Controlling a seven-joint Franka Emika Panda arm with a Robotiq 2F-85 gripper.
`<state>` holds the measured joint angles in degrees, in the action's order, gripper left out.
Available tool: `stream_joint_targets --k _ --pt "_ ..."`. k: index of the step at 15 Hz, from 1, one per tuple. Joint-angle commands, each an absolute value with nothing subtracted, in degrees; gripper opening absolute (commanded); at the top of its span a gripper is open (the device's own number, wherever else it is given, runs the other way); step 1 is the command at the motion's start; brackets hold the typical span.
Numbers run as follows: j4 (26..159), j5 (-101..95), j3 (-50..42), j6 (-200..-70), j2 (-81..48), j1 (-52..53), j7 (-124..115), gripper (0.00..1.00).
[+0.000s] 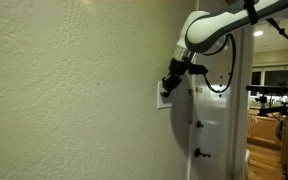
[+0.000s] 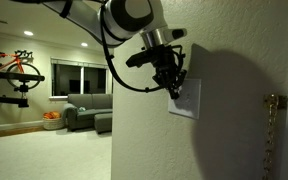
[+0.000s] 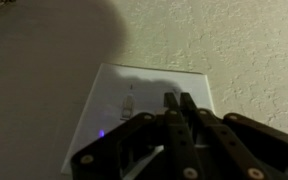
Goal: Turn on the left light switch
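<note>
- The Robotiq gripper (image 3: 175, 100) points steeply down, at a slant to a textured wall (image 3: 254, 40). Its two fingers are nearly closed with a narrow gap showing, and nothing is clasped between them.
- In the wrist view, the fingertips (image 3: 168, 100) sit over the right half of the white wall plate (image 3: 109, 95). Whether they actually touch it cannot be told.
- The left light switch (image 3: 129, 103), a tiny toggle, stands in plain sight on the plate's left half. It is just beside the fingertips, to their left, and they do not touch it.
- A small blue glow (image 3: 102, 133) shows on the plate, below and to the left of that toggle.
- In both exterior views the white arm (image 1: 209, 28) reaches down from above, and the gripper's dark tip meets the upper part of the plate. The toggles are too small to make out there.
- In an exterior view a white door (image 1: 224, 120) with dark knobs (image 1: 197, 125) stands just beside the plate.
- In an exterior view a grey sofa (image 2: 89, 115) sits in the lit room beyond the wall.
</note>
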<state>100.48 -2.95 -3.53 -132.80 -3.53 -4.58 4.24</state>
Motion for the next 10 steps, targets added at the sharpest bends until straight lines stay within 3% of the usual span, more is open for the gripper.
stream_joint_targets --k 1,5,6,7,10 --pt "104.57 -2.4 -3.46 -130.61 2.65 -4.34 6.52 0.07" --pt "105.2 -1.66 -3.36 -130.18 2.6 -4.33 6.98 0.08" --pt "105.6 -1.59 -3.34 -129.82 2.7 -4.31 7.02 0.33" --pt "106.38 -1.12 -3.24 -129.08 2.95 -4.27 7.58 0.34" --pt "109.3 0.24 -2.98 -123.73 5.56 -3.89 9.05 0.53"
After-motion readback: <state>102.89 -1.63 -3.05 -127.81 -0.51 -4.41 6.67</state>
